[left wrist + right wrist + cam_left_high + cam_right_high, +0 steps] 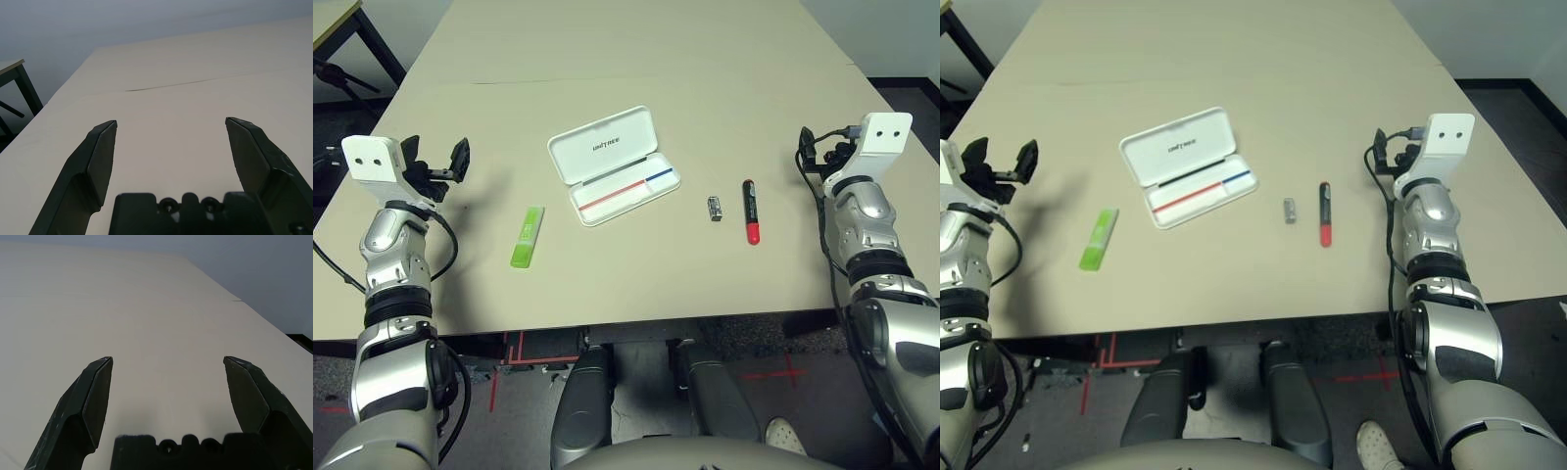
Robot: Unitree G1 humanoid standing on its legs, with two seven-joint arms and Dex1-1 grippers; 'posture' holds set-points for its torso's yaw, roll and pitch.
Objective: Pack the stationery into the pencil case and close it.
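Left gripper hangs above the counter close to its left edge, jaws wide apart, nothing between them; in the left wrist view its two black fingers frame only bare counter top. Just inward of it, toward the near edge, the lime-green stick lies flat, its long side running roughly from near edge to far edge, well apart from the gripper. Next, about mid-counter, the white pencil case lies open: lid folded back toward the far edge with dark print facing up, tray toward the near edge holding a red-and-blue pencil. Right of the case, apart from it, the small dark-and-silver piece lies on the counter, and just beside that the black marker, red cap pointing at the near edge. None of the three items touches the case. Right gripper is held above the counter near its right edge, jaws spread wide and empty, well apart from the marker.
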